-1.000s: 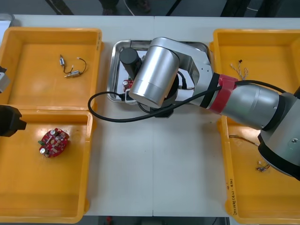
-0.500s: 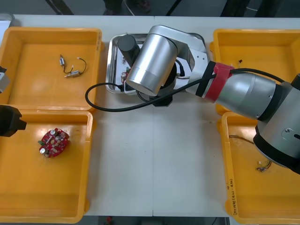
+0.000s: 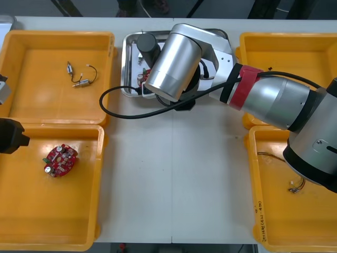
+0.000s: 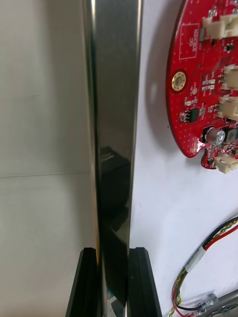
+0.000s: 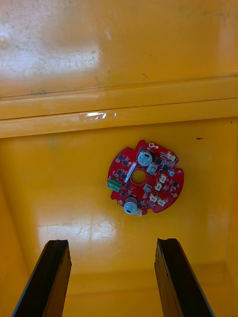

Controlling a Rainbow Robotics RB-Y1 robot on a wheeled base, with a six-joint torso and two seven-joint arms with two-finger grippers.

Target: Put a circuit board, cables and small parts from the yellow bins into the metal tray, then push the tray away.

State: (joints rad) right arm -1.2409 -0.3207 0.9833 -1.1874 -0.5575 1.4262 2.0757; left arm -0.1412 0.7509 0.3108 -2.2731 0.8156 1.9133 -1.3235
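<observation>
Fingers of the right gripper [image 4: 115, 252] are clamped on one rim of the metal tray [image 4: 111, 99], a thin mirror-bright steel lip whose long axis runs straight ahead between them, table [image 4: 44, 124] on one side, white tray floor on the other. On that floor lie a round red circuit board [image 4: 208, 89] studded with components and a red and yellow cable [image 4: 210, 245]. Left gripper [image 5: 113, 247] hangs open over a second circuit board [image 5: 145, 177] in its yellow bin [image 5: 74, 49], well apart, so the push likely falls to the right gripper.

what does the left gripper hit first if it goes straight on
Likely the red circuit board, ahead of the open left gripper in line with the gap between its fingers; depth is unclear, so it might touch the yellow bin first.
</observation>
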